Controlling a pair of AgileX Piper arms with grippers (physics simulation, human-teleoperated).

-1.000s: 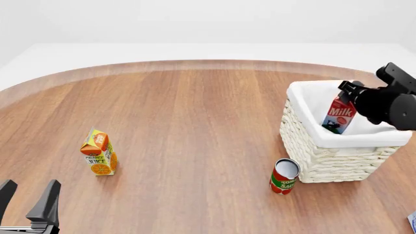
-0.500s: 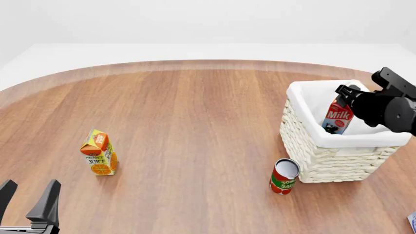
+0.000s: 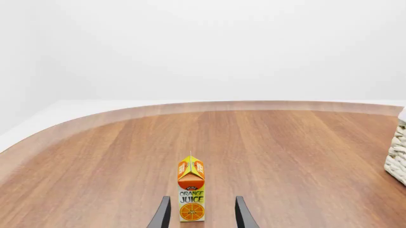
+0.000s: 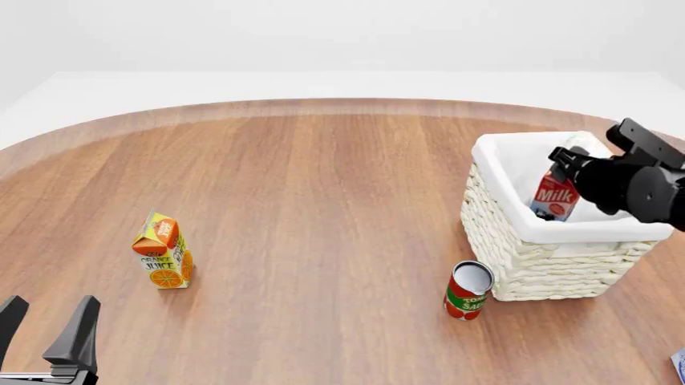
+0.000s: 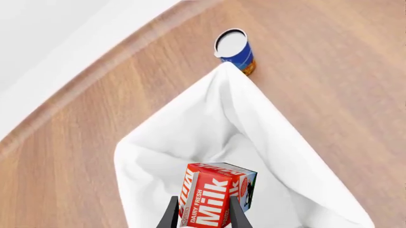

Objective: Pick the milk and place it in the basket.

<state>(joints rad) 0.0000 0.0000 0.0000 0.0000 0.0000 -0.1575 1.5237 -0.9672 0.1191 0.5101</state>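
The milk [image 4: 556,196], a red-topped carton with white lettering, hangs tilted inside the basket [image 4: 546,269], partly below its cloth-lined rim. My right gripper [image 4: 563,167] is shut on the carton's top, over the basket's opening. In the right wrist view the milk [image 5: 216,194] sits between the fingers [image 5: 170,216] above the white lining [image 5: 190,123]; whether it touches the bottom is hidden. My left gripper [image 4: 48,319] is open and empty at the near left edge of the table. It also shows in the left wrist view [image 3: 201,216].
An orange juice carton [image 4: 163,253] stands upright at the left, straight ahead of the left gripper [image 3: 191,192]. A red tomato sauce can [image 4: 468,290] stands against the basket's near left corner. A blue can [image 5: 236,50] stands beside the basket's other side.
My right gripper has moved down and a little back with the milk, so the carton sits lower inside the basket. The left arm has not moved.
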